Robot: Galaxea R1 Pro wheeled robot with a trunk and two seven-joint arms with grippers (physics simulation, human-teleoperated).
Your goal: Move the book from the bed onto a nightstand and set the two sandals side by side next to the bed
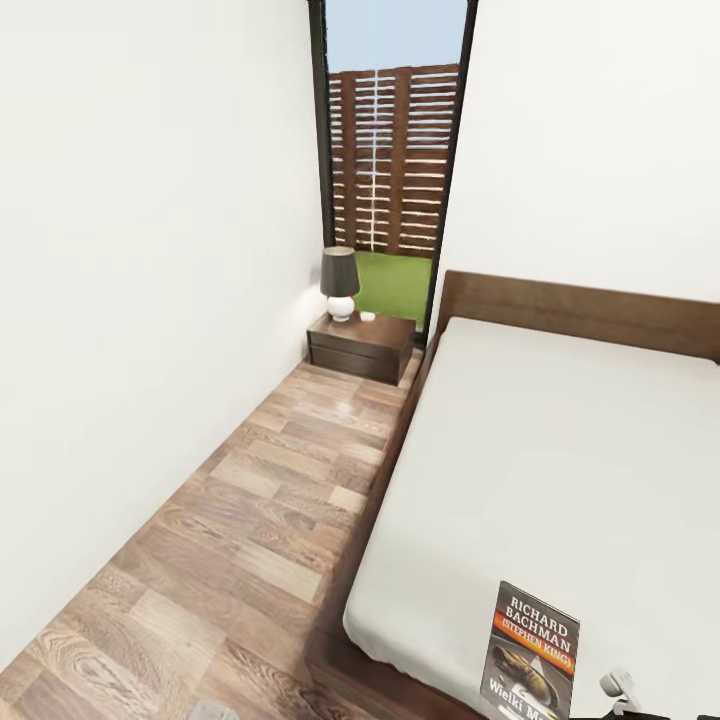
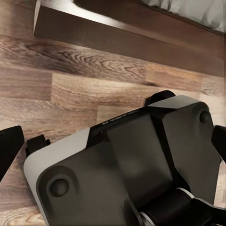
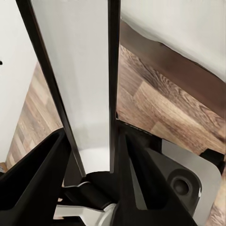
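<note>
The book [image 1: 535, 655], dark with an orange band and white lettering, lies flat on the bed [image 1: 560, 470] near its near left corner. A dark brown nightstand [image 1: 362, 347] stands at the bed's head against the window wall, at the far end of the floor strip. The two sandals are out of view. In the left wrist view my left gripper [image 2: 113, 143] hangs open over my own base, dark fingertips [image 2: 8, 149] at the picture's edges, nothing between them. The right wrist view looks past my own dark and pale body parts [image 3: 80, 84]; its fingers are not clear.
A lamp [image 1: 339, 283] and a small white object [image 1: 367, 316] sit on the nightstand top. A strip of wood-plank floor [image 1: 230, 540] runs between the left white wall and the bed frame [image 2: 117, 33]. A tall window [image 1: 392, 160] is behind the nightstand.
</note>
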